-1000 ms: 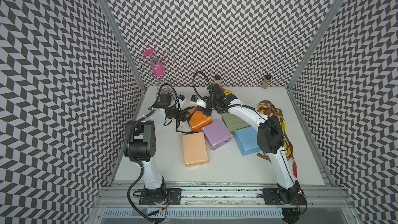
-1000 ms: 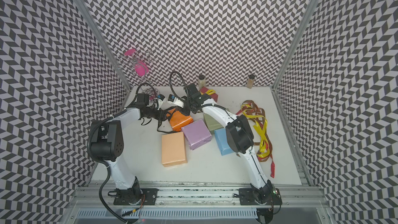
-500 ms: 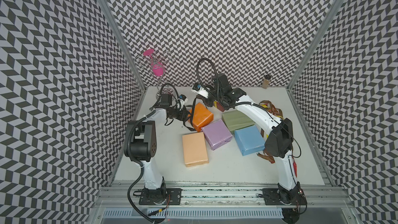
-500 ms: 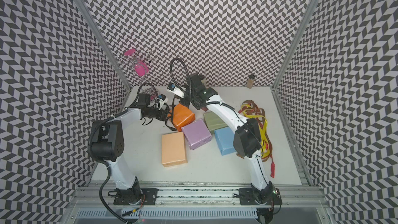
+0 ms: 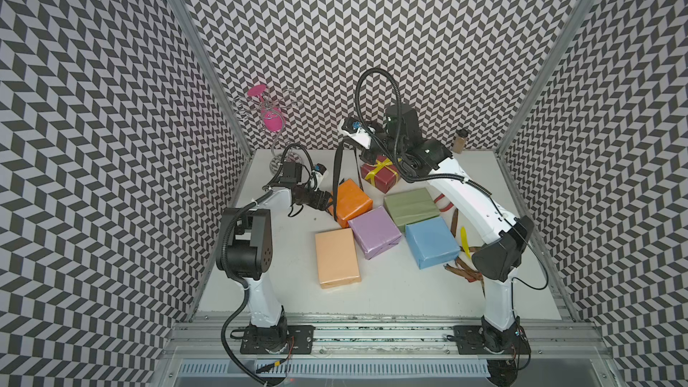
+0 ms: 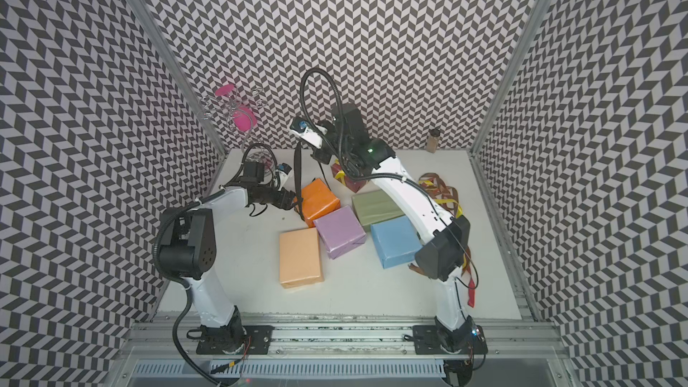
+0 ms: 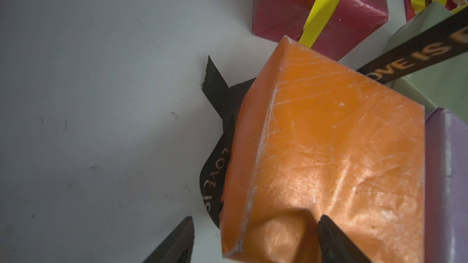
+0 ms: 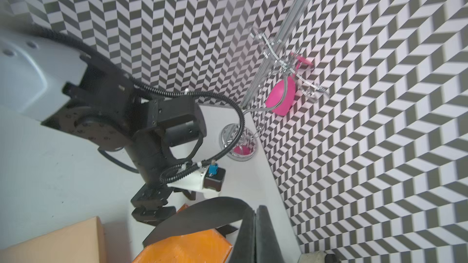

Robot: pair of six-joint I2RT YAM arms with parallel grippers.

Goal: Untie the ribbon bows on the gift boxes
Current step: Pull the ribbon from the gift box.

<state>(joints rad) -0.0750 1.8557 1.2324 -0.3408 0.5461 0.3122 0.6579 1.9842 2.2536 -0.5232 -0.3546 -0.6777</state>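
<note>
Right gripper is pinching the black ribbon with its jaws fully closed. It is holding the band up above the back of the table, so the ribbon is hanging down to the orange box. In the left wrist view the copper-gold lettering is showing, the band is looping along the box's side, and its cut end is lying flat on the table.

Left gripper is standing wide open and straddling the box's near corner. One finger is lying over the top face and the other is hovering beside the box, with a gap showing. It is gripping nothing.

The orange box is sitting tilted near the left rear of the table, pressing against the lilac box. Just behind it the dark red box is wearing a tied yellow ribbon. The sage green box, light blue box and peach box are lying bare nearby.

Loose ribbons are piling up along the right side. A spice jar is standing at the back wall, and a wire stand is occupying the left rear corner.
</note>
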